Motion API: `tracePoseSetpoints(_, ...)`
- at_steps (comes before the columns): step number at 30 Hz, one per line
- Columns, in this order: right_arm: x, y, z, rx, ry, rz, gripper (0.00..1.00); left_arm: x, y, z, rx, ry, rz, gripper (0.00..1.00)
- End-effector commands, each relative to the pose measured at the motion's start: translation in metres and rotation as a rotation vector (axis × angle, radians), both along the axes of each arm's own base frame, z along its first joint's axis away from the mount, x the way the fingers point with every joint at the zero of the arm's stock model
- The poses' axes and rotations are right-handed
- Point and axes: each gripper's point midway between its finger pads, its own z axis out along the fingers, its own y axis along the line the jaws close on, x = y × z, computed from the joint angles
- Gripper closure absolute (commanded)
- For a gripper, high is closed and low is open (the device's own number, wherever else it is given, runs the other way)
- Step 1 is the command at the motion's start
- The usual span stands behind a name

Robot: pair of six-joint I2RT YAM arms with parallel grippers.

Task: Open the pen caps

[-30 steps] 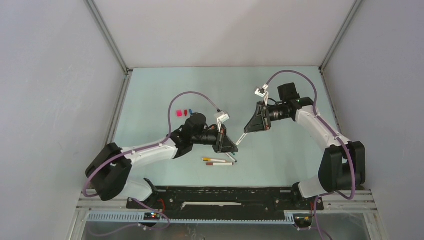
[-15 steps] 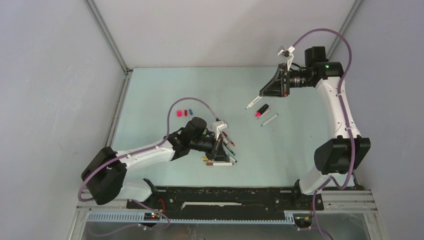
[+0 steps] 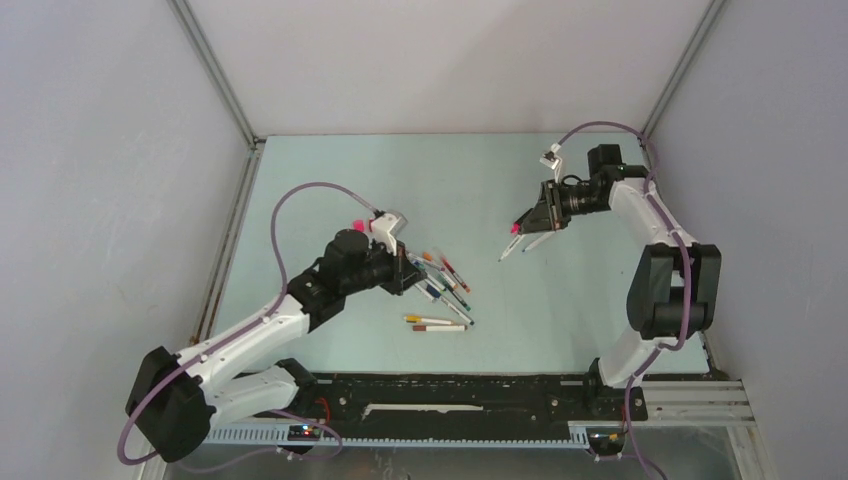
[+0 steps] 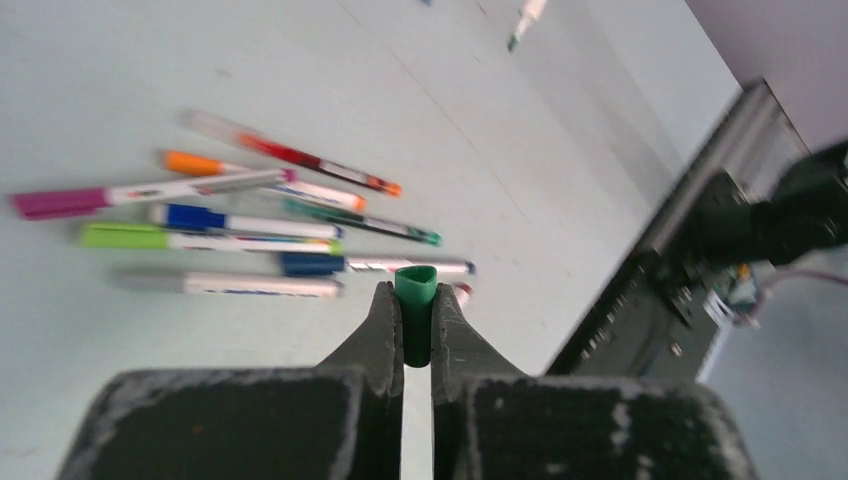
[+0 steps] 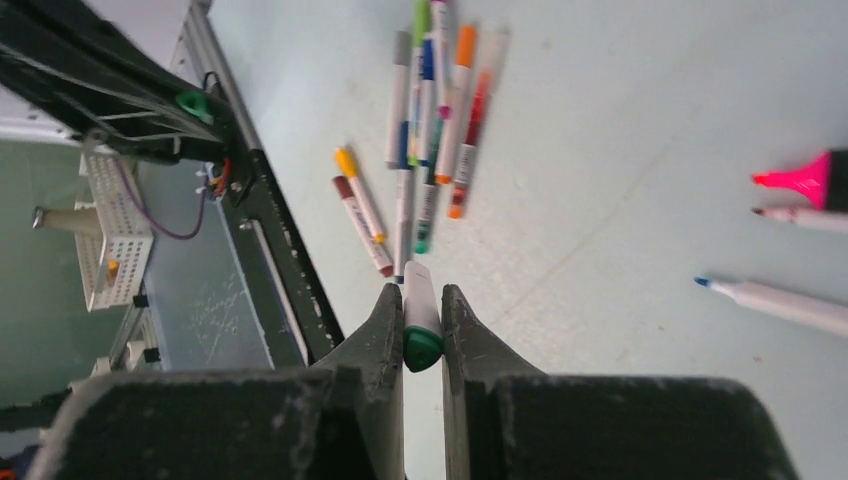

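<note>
Ok so: pale green table (image 3: 330, 170), two arms bolted at its near edge. The left arm (image 3: 250, 338) stretches from the near left corner in toward the middle. The right arm (image 3: 648, 215) stands up along the right edge and bends back to the left.

The left gripper (image 4: 412, 300) hangs just left of the main pile. Its jaws are pinching a little green cap (image 4: 416, 282), which stands upright between the tips and pokes out a bit past them. The right gripper (image 5: 421, 292) is over the right half of the table, nearer the far edge. Its jaws are clamped on a white-barrelled pen (image 5: 421, 320) with a green end, barrel sticking out past the tips.

Most of the pens (image 3: 443, 278) lie side by side around the middle of the table, with coloured ends. Most of these are capped. Two more (image 3: 435, 323), one yellow-ended and one brown-ended, sit closer to the near edge.

Down by the right gripper there's a black highlighter (image 5: 815, 175) with its pink tip bare. Next to it are two thin uncapped ones (image 5: 780, 305). A pink cap (image 3: 357, 222) peeks out left of centre, just behind the left wrist.
</note>
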Motion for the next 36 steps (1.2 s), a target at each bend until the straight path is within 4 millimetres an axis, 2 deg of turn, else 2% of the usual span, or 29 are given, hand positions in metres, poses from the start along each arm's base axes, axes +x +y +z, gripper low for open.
tracePoseSetpoints(1, 0.033, -0.024, -0.030, -0.057, 0.049, -0.137, 1.00, 0.032, 0.024, 0.005, 0.031, -0.078, 0.185, 1.00)
tracePoseSetpoints(6, 0.049, -0.058, -0.074, -0.075, 0.203, -0.257, 1.00, 0.039, 0.025, 0.012, 0.033, -0.100, 0.196, 1.00)
tracePoseSetpoints(12, 0.052, -0.091, -0.106, -0.067, 0.320, -0.343, 1.00, 0.040, 0.030, 0.014, 0.039, -0.122, 0.218, 1.00)
tracePoseSetpoints(17, 0.052, -0.103, -0.127, -0.084, 0.376, -0.379, 0.99, 0.041, 0.037, 0.015, 0.049, -0.142, 0.241, 1.00)
tracePoseSetpoints(22, 0.056, -0.112, -0.138, -0.043, 0.438, -0.411, 0.94, 0.041, 0.040, 0.017, 0.052, -0.150, 0.251, 1.00)
tracePoseSetpoints(27, 0.061, -0.118, -0.142, -0.040, 0.458, -0.439, 0.82, 0.040, 0.042, 0.017, 0.054, -0.153, 0.253, 1.00)
tracePoseSetpoints(36, 0.076, -0.133, -0.141, -0.122, 0.427, -0.491, 0.51, 0.043, 0.041, 0.019, 0.056, -0.154, 0.256, 1.00)
